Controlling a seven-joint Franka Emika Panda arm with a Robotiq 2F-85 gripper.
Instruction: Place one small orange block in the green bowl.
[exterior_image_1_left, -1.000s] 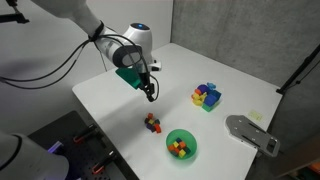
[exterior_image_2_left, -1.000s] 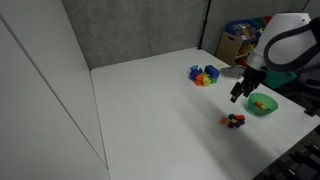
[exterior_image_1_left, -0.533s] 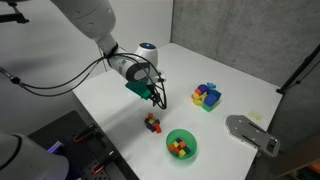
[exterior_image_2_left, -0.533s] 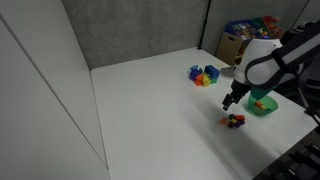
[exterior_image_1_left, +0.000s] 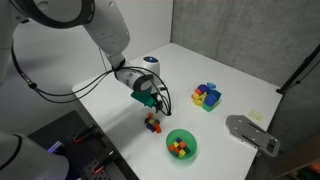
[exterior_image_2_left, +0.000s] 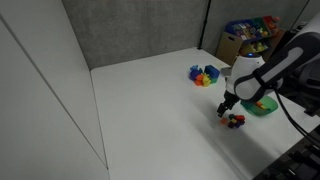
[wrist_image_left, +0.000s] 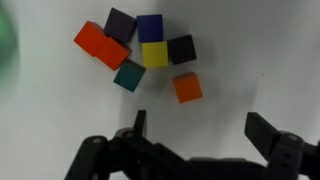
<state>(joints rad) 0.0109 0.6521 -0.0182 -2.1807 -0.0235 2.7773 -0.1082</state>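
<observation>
**Arm appearance**

The arm (exterior_image_1_left: 95, 25) had white, rounded links with grey joint bands. Black cables (exterior_image_1_left: 60, 93) looped outside it. A teal-green mount (exterior_image_1_left: 146, 98) sat at the wrist. The end effector (wrist_image_left: 200, 130) was black, with matte fingers (wrist_image_left: 268, 132).

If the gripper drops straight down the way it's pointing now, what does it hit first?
Probably the small orange block, lying just ahead between the open gripper's fingers; depth is unclear, so it might reach bare table beside it instead.
</observation>
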